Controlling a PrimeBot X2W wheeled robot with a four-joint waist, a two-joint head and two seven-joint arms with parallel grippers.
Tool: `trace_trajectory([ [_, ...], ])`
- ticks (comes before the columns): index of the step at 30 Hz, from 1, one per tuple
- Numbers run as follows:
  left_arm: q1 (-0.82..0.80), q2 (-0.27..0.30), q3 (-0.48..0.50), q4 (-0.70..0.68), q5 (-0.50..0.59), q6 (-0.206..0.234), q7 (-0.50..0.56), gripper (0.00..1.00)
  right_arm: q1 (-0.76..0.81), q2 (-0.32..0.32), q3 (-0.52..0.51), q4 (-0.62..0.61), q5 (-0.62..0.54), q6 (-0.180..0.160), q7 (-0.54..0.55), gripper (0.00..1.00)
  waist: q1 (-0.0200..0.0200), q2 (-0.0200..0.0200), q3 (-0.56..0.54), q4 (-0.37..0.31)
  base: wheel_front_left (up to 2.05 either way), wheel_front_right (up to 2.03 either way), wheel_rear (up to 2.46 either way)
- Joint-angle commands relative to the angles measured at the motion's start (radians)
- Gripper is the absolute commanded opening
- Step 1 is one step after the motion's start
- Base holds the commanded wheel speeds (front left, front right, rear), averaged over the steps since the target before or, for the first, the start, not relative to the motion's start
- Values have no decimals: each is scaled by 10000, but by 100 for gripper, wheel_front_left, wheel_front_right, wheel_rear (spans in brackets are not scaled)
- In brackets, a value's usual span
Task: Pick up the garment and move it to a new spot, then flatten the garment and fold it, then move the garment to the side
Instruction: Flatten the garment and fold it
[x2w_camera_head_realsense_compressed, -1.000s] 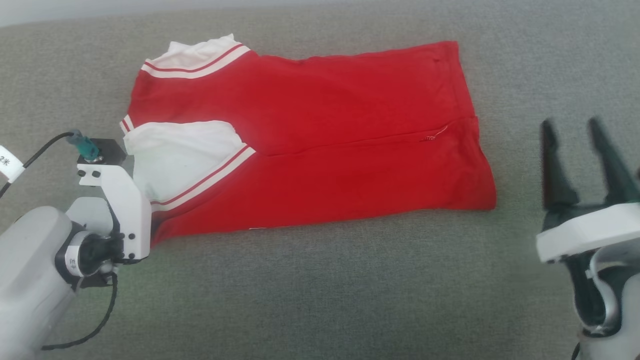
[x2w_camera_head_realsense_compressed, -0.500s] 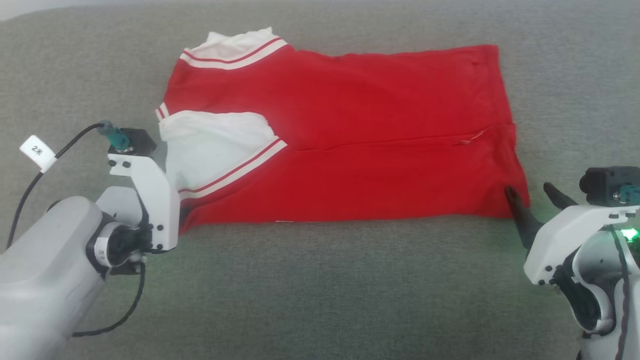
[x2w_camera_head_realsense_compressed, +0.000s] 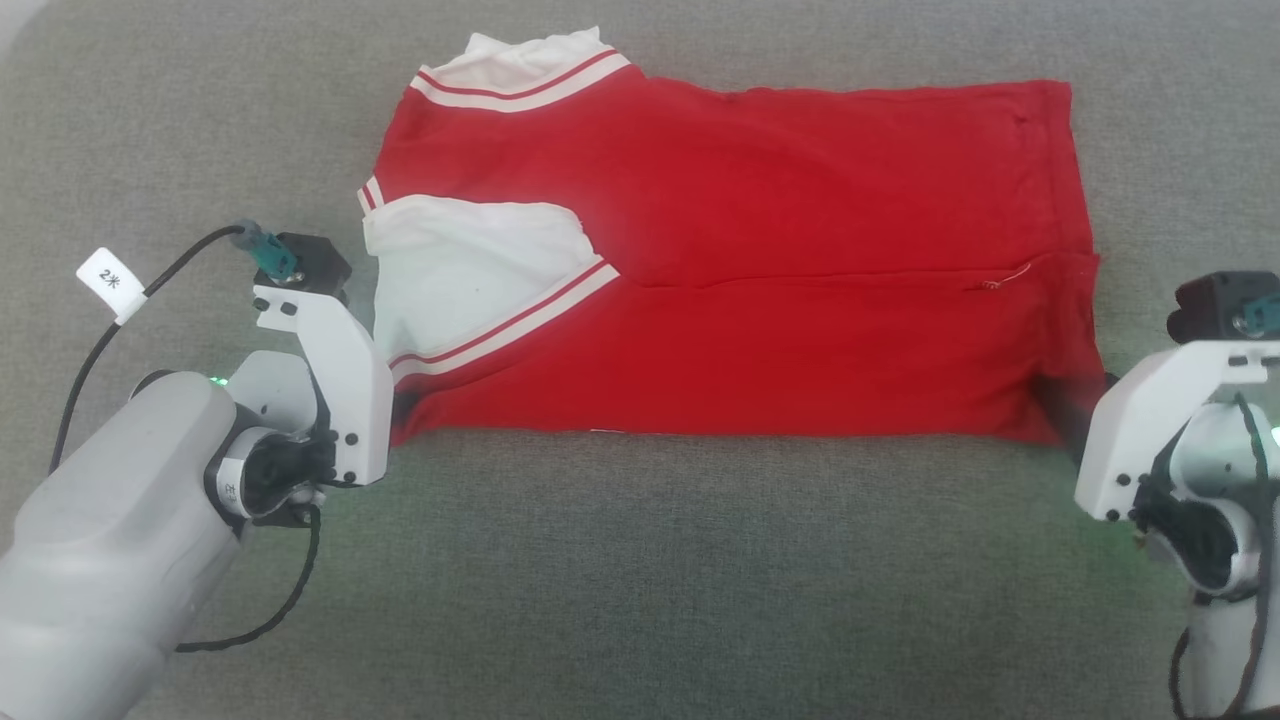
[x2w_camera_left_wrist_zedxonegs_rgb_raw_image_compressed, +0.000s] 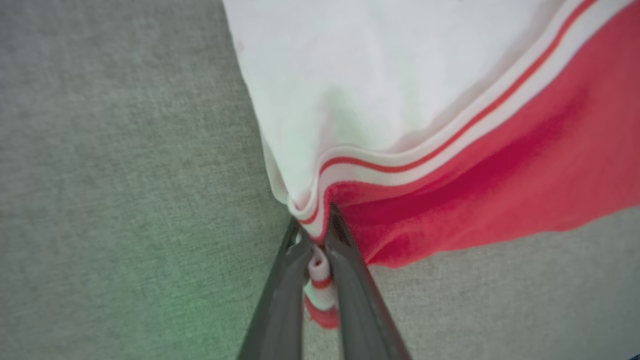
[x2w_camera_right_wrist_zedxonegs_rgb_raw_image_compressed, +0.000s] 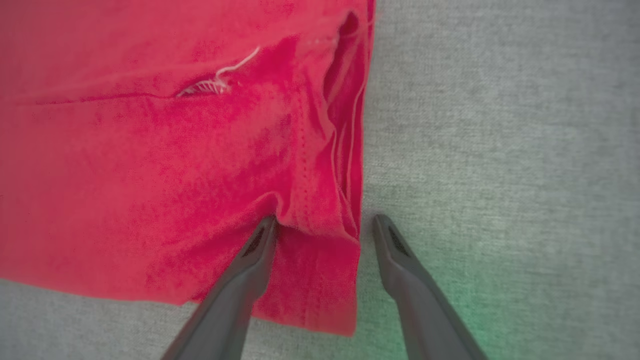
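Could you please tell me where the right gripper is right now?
Seen in the right wrist view, the right gripper straddles the garment's near right corner, fingers open.

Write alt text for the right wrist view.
The right gripper, open, straddles the hem corner of the red garment lying on grey fabric: one finger on the cloth, the other just off its edge. A loose white thread shows at a seam above.

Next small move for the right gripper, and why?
Probably close the right gripper: its open fingers straddle the red jersey's hem corner, while the left gripper is shut on the striped sleeve trim.
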Motion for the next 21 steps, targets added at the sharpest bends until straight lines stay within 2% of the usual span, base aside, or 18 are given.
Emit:
trace_trajectory([
  [1,577,-452,-499,285,133,-70,131,0,44,-15,119,315,-114,-3,446,29,0,-1,25,43,0,0,0],
  [2,556,-470,-493,328,122,-96,119,0,21,-28,156,380,-71,-3,721,0,0,-1,30,60,0,0,0],
  [5,520,-493,-496,446,110,-158,91,0,71,-55,244,435,29,-3,1693,0,0,-1,15,94,0,0,0],
  [8,475,-483,-494,551,132,-196,34,0,-93,-205,39,268,-129,-12,2112,0,0,-1,-20,113,0,0,0],
  [16,309,-361,-391,714,144,-266,-53,0,-545,-87,-339,-60,-362,-13,2227,0,0,-1,-257,104,0,0,0],
  [21,266,177,-313,391,120,23,323,0,-448,-418,-188,-312,-113,-13,2314,0,0,-1,-559,78,0,0,0],
])
